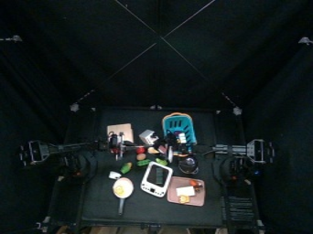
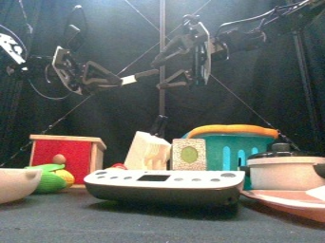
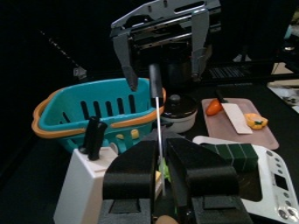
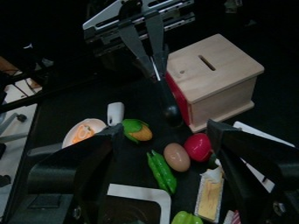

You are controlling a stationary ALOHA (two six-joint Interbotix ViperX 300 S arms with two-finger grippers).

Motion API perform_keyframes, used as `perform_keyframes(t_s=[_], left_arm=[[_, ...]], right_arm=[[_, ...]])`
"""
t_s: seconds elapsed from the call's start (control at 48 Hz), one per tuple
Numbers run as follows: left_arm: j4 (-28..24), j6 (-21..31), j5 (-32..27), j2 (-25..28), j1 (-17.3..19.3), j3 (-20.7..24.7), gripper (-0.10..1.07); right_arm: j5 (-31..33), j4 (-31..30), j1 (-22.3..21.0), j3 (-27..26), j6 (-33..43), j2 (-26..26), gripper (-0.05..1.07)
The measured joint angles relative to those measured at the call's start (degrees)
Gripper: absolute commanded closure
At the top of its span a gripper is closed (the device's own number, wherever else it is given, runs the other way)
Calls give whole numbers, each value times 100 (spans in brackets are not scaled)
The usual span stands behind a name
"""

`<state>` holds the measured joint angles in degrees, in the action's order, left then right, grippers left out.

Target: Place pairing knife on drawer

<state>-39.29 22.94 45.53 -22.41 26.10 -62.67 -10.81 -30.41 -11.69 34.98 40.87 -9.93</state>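
— While the left gripper point(image 3: 163, 153) pinches the paring knife point(image 3: 156, 105) aloft, handle toward the spread right gripper point(image 4: 158, 166), where's the drawer point(image 1: 120, 133)?
— Ten o'clock on the table, well apart. Next, I judge: carry the knife over and lower it on top. The blue basket point(image 1: 180, 123), at one o'clock, has a few things in it; the white block point(image 3: 100, 175) holds dark handles.

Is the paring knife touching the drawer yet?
Apart. Front view shows the knife held high in the left pincer, with open air between it and the drawer below.

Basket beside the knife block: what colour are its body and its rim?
Teal basket, orange rim; clearest in the left wrist view.
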Motion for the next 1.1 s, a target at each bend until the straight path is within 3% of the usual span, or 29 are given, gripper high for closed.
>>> perform_keyframes(t_s=[0.188,0.333,0.5,0.667,1.104], left_arm=[[158,0,-114,-132,185,-176,47],[650,9,-475,-457,589,-439,47],[1564,9,-1397,-826,967,-677,47],[2426,18,-2276,-1020,1020,-677,47],[2593,9,-3902,-1037,1011,-677,45]], right_arm=[[0,-9,44,9,0,26,0],[0,-9,62,53,0,35,0],[0,-9,62,53,0,70,0],[0,-18,53,53,0,158,0],[9,-18,44,0,0,334,0]])
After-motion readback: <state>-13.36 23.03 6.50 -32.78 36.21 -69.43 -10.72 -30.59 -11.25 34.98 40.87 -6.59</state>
